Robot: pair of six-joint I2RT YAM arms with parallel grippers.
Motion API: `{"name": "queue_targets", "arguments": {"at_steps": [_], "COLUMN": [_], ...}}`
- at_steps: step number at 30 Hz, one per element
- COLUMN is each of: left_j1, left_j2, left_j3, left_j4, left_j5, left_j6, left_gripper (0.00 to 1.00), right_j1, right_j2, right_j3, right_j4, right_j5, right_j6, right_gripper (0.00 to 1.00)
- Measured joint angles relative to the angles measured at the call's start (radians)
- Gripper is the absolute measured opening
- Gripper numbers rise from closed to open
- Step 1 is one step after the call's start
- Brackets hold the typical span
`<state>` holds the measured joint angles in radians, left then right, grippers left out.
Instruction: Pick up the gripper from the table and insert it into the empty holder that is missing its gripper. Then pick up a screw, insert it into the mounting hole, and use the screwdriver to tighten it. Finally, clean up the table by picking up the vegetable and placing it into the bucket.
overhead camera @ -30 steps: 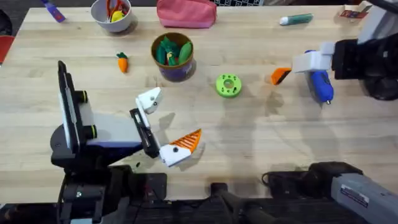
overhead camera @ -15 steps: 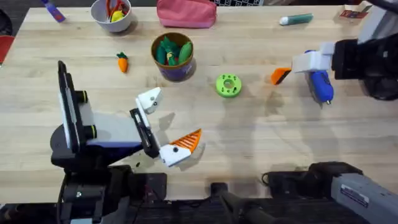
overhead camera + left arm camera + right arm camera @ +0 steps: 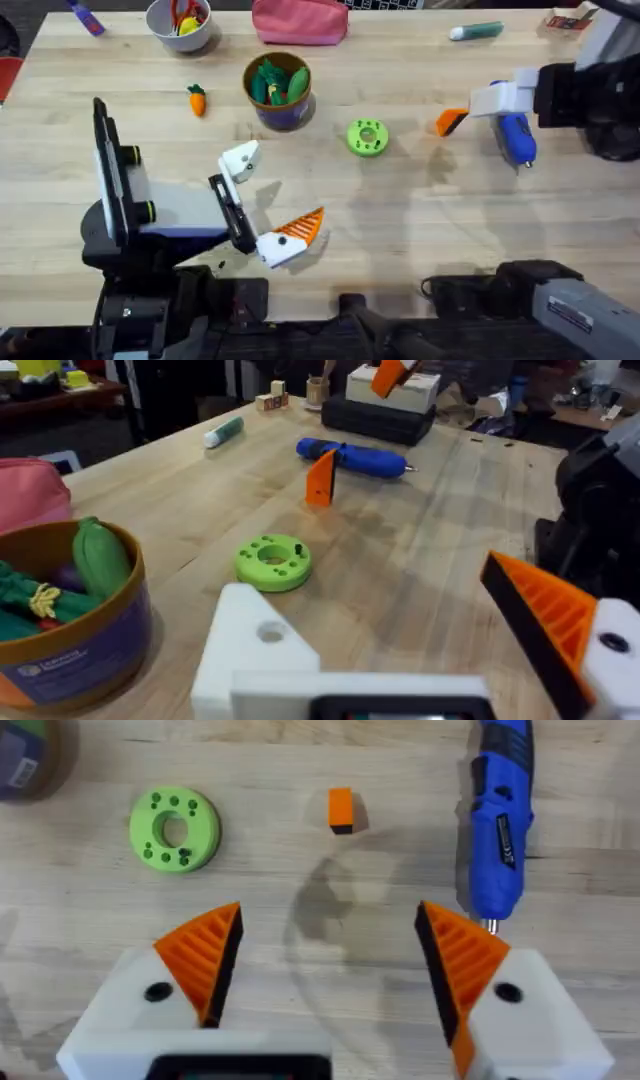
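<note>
Nearest the bases, at about seven o'clock on the pale wooden table (image 3: pixel 400 240), the left arm's claw (image 3: pixel 262 200) lies spread wide and holds nothing: one white plastic finger carries its orange ribbed pad (image 3: pixel 303 228), while the other is a bare white plastic holder block (image 3: pixel 240 160) with its mounting hole showing. Toward the middle sits a green round disc with small holes (image 3: pixel 367 137). At about two o'clock the small orange ribbed plastic wedge gripper (image 3: pixel 450 122) stands on the table, just beside the blue cylindrical electric screwdriver (image 3: pixel 517 137). The right arm's claw (image 3: pixel 325 965) hovers above the wedge, its two orange-padded fingers apart and empty. Farther off, at about eleven o'clock, the small orange toy carrot with green leaves (image 3: pixel 197 99) lies near the dark purple round bucket with a tan rim (image 3: pixel 277 92), which already holds green toy vegetables. The wedge looks light, stiff and easily toppled; pinching its flat sides, not the sloping ribbed face, seems safest.
</note>
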<state>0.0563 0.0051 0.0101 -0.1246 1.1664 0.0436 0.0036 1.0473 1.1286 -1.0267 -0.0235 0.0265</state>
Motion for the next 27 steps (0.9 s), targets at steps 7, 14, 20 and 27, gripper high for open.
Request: {"name": "queue_targets", "arguments": {"at_steps": [7,14,20,27], "left_j1": [0.000,0.000,0.000,0.000], "left_j2": [0.000,0.000,0.000,0.000], "left_j3": [0.000,0.000,0.000,0.000], "left_j4": [0.000,0.000,0.000,0.000], "left_j5": [0.000,0.000,0.000,0.000], "left_j6": [0.000,0.000,0.000,0.000], "left_gripper": [0.985,0.985,0.985,0.985], "right_j1": [0.000,0.000,0.000,0.000], "right_j2": [0.000,0.000,0.019,0.221], "right_j3": [0.000,0.000,0.026,0.152], "right_j4": [0.000,0.015,-0.042,-0.113], "right_j5": [0.000,0.000,0.000,0.000], "right_j6": [0.000,0.000,-0.003,-0.040], "right_gripper": [0.994,0.994,0.992,0.993]}}
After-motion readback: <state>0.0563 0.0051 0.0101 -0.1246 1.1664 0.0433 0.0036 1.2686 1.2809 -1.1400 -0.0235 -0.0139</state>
